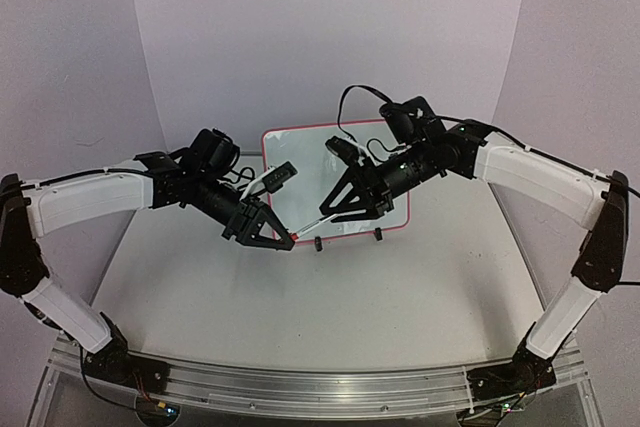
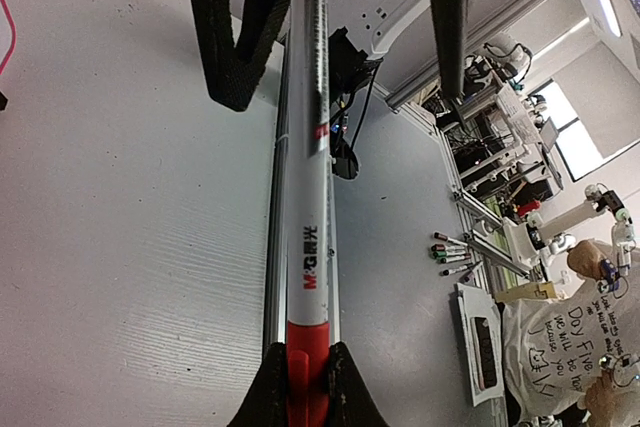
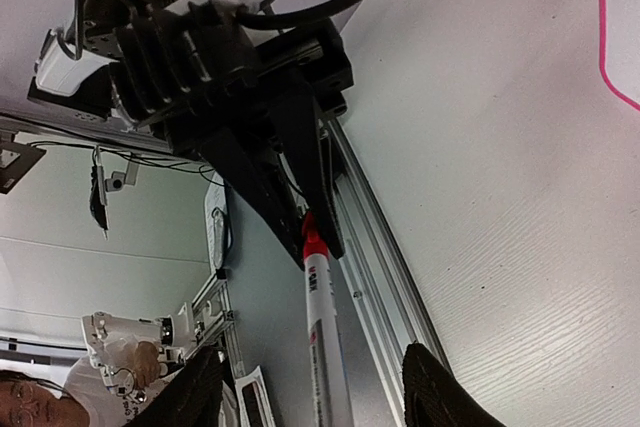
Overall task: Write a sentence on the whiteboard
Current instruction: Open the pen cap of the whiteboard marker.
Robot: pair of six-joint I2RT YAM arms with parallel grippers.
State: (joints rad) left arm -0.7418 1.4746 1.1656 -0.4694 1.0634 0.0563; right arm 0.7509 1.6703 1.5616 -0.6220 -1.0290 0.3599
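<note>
Whiteboard (image 1: 300,152) stands on table (image 1: 200,292), centre-rear. Left gripper (image 1: 288,241) before board's left corner, right gripper (image 1: 337,213) before its middle; marker (image 1: 315,220) spans between them.

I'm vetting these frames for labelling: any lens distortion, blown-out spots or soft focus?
Top external view: wide-angle bowing, the metal rail curves; light is even, shadows faint. Left wrist view: the marker is sharp, its print readable, but the window behind is blown out. Right wrist view: the right gripper's fingers at the bottom edge look soft; the table grain is crisp.
</note>
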